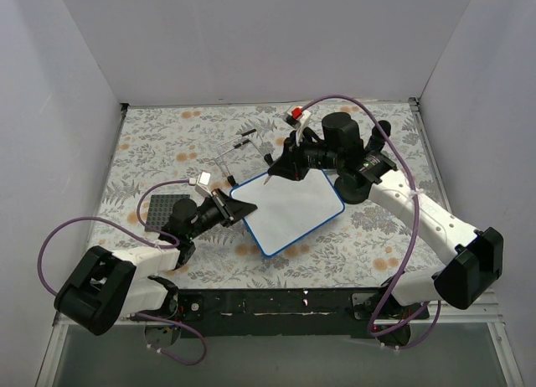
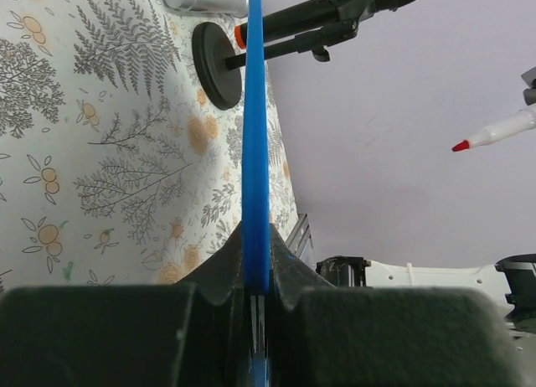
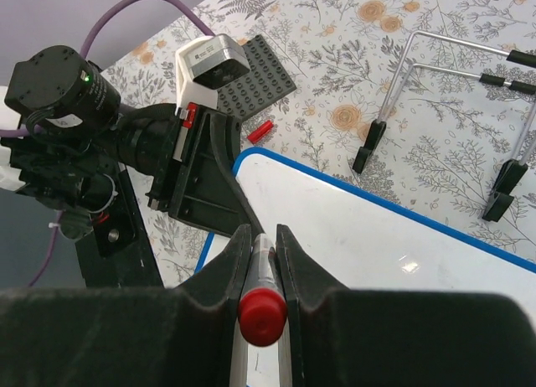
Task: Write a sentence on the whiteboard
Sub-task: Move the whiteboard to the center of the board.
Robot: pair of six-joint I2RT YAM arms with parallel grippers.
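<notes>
Your left fingers (image 1: 243, 208) are clamped shut on the board (image 1: 293, 209) at its left corner, mid-tabletop, likely to pin it so it can't skid under the pen. The face is blank, nothing written yet. Farther out, your right fingers (image 3: 261, 240) squeeze the red marker (image 3: 261, 313), its tip hovering off the board's far-left corner, set for a first stroke.

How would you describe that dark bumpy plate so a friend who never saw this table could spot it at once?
On the floral tablecloth, find the whiteboard in the middle, gripped at its left corner by the left claw. Beside that arm, further left, lies the studded plate: flat, dark grey, covered in rows of small studs, unlike the smooth white blue-rimmed board.
</notes>
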